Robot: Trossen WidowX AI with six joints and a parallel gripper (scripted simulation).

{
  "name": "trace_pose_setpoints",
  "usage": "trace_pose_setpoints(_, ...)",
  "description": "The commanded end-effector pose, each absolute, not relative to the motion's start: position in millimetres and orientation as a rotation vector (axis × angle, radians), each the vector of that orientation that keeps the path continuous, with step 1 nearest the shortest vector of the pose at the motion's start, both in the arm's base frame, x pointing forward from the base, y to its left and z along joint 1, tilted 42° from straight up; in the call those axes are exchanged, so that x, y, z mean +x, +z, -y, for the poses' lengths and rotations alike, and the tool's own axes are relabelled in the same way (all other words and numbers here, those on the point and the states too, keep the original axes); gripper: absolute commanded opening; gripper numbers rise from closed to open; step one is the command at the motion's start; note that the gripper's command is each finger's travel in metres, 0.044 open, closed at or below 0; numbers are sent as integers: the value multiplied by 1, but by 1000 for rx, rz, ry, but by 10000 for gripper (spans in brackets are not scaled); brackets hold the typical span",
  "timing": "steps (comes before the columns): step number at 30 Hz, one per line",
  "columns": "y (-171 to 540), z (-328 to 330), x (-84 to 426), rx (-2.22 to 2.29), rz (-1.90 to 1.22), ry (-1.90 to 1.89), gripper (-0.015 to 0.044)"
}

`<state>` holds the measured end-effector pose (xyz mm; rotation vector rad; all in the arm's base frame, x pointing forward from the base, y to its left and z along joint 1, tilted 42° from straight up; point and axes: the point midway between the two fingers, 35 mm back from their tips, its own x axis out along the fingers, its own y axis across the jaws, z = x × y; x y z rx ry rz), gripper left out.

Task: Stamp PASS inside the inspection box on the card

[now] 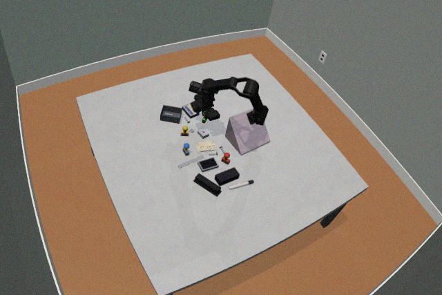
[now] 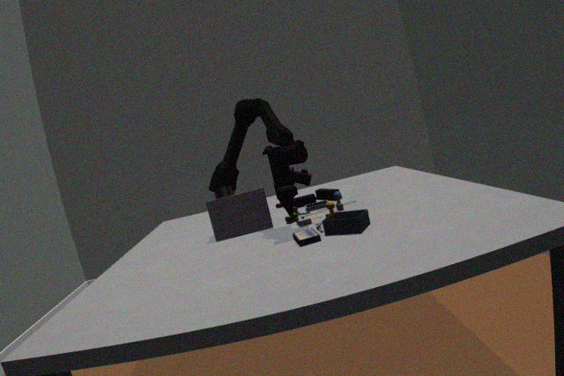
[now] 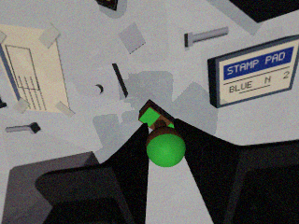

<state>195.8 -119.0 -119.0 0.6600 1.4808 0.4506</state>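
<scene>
Top view, gripper: the gripper [image 1: 204,116] [image 2: 291,215] [image 3: 161,125] is over the far side of the scattered tools, near the labelled stamp pad case [image 1: 190,110] [image 2: 307,235] [image 3: 257,71].
Top view, other stamps: yellow [image 1: 184,130], blue [image 1: 186,148] and red [image 1: 226,157] stand on the bench.
Top view, dark-faced tray: the tray [image 1: 208,164] beyond the card [image 1: 206,146] [image 3: 44,70] may be the open ink pad.
Exterior view, height: the fingers point down, low over the bench; any gap under the stamp is too small to tell.
Wrist view, jaws: pinched on the green-knobbed stamp [image 1: 204,119] [image 2: 288,218] [image 3: 165,150], below its round knob.
Wrist view, stamp identity: presumably PASS; no lettering is readable.
Wrist view, card: taped at its corners, with no print visible in its outlined box.
Wrist view, progress: grasp done; whether the face is inked cannot be told.
Wrist view, left to do: probably inking, then the print, then setting the stamp back on the bench.
</scene>
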Motion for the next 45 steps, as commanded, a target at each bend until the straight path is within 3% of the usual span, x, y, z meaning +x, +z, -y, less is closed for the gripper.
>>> trace_pose_setpoints(1,-116,122,196,645,-1479,450,0)
trace_pose_setpoints(45,-99,136,194,644,-1479,448,0)
